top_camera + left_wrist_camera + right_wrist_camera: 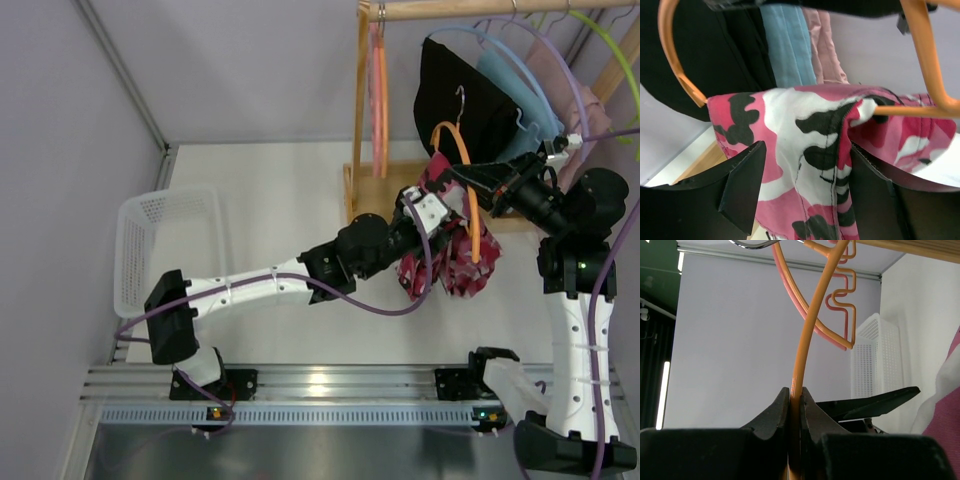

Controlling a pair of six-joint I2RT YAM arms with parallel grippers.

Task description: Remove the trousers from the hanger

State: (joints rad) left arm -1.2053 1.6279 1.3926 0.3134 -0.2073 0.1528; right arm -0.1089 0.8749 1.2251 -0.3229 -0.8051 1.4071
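Straddling half-hidden camouflage trousers (805, 150), perhaps touching, the left gripper (807, 187) gapes; right gripper (795, 407) clamps the orange hanger (806, 340).

I see both arms built alike: smooth white shells over the long links and matte black housings at the joints. The left arm (250, 290) trails a thin purple cable (385, 308), and the right arm (575, 345) has one of its own (597, 400). A small green light (580, 266) glows on a black joint block of the right arm. Each black base sits on a ribbed aluminium rail (330, 385). On the left gripper (805, 162) the fingers (742, 185) are matte black, thick and wedge-shaped with hard faceted edges. On the right gripper (795, 395) the fingers (772, 415) are the same black, tapering to blunt rounded tips.
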